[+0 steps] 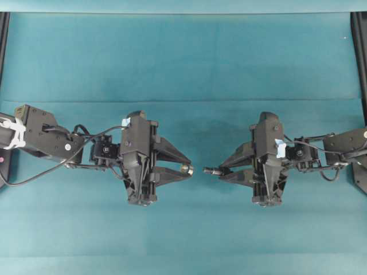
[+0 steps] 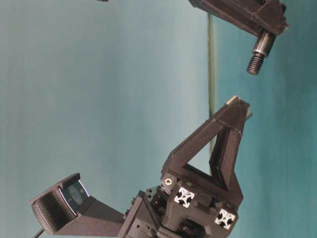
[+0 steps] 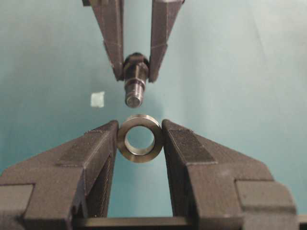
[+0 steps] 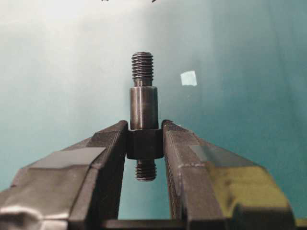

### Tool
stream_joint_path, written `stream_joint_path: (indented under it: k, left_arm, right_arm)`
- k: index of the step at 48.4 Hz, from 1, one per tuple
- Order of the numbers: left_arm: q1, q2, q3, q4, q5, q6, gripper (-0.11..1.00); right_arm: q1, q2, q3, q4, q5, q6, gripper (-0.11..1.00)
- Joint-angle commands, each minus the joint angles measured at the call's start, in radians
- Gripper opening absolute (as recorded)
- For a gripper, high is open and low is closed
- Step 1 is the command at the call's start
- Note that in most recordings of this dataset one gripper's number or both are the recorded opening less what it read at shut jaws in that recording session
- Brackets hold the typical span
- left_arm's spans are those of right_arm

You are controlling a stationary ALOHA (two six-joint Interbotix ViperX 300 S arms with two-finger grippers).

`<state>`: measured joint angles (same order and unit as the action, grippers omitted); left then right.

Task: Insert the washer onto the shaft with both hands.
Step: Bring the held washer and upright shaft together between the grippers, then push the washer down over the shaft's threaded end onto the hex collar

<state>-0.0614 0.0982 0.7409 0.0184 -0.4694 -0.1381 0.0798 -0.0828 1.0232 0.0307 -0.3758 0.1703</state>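
Observation:
My left gripper (image 3: 140, 125) is shut on the washer (image 3: 140, 155), a grey metal ring pinched edge-on between the fingertips with its hole facing forward. My right gripper (image 4: 144, 127) is shut on the shaft (image 4: 143, 108), gripping its thick dark collar, with the threaded end pointing out past the tips. In the overhead view the two grippers face each other above the middle of the table. The shaft (image 1: 210, 171) points left at the washer (image 1: 186, 169) across a small gap. Seen from the left wrist, the shaft tip (image 3: 135, 98) sits just above the ring's hole and apart from it.
A teal cloth (image 1: 183, 69) covers the table. One small pale-blue tape scrap (image 3: 97, 99) lies on it below the grippers, and the same tape scrap (image 4: 188, 78) also shows from the right wrist. Black frame posts (image 1: 360, 57) stand at the side edges.

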Motion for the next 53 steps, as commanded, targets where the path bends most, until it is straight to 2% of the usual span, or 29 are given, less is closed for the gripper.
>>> stream_joint_path:
  k: [1, 53]
  left_arm:
    - [-0.003, -0.005, -0.017, 0.003, -0.015, -0.002, 0.37]
    - [-0.002, 0.054, -0.074, 0.003, -0.014, -0.002, 0.37]
  right_arm:
    - [0.003, -0.006, -0.017, 0.002, -0.011, 0.011, 0.00]
    - [0.006, 0.014, -0.041, 0.002, -0.015, 0.009, 0.00]
